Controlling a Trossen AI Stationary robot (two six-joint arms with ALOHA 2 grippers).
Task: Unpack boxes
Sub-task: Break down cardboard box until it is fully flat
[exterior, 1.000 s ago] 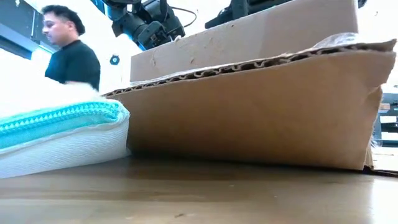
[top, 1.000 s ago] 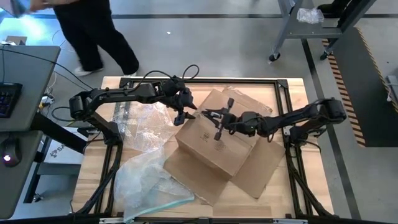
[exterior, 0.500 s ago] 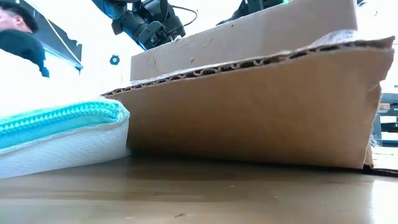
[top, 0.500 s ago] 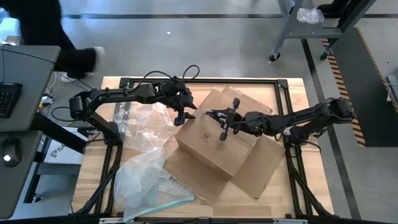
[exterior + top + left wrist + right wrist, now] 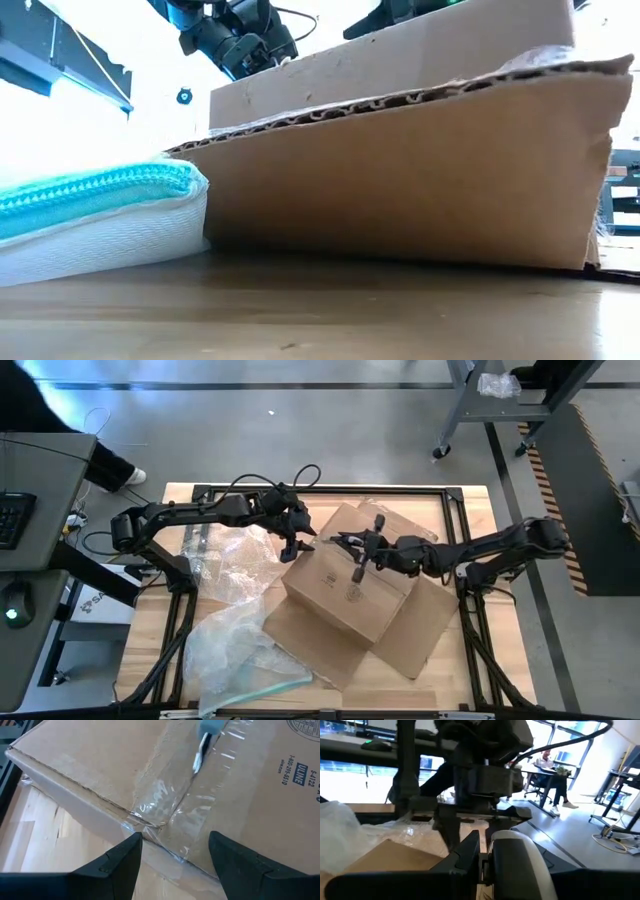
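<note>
**boxfan:** Starting at the right gripper (image 5: 357, 548): fingers pinched on a small cutter (image 5: 207, 730) with a pale handle, held out over the top of the cardboard box (image 5: 345, 595). Blade end down at the clear tape (image 5: 175, 805) on the seam, going by the left wrist view. Can't tell whether it's actually touching.

**tapewatcher:** Yep, seeing the same. And the left gripper (image 5: 293, 547)?

**boxfan:** Half open, gripping nothing. Parked at the box's upper edge on the left-arm side, right where the tape wraps over it, one finger (image 5: 125, 855) on each side of the seam. Just above the cardboard, near the cutter but not touching it.

**tapewatcher:** Where's the box itself, though?

**boxfan:** Middle of the wooden table (image 5: 150, 630), turned at an angle, top closed and taped. Sitting on a flat spread of brown cardboard (image 5: 420, 635) that sticks out toward the front and the right-arm side.

**tapewatcher:** Anything else around it?

**boxfan:** Crumpled bubble wrap (image 5: 235, 555) just beside the box under the left arm, more clear plastic (image 5: 225, 640) trailing to the front. Then a flat pouch with a teal edge (image 5: 100, 190) right up against the cardboard in the low view.
</note>
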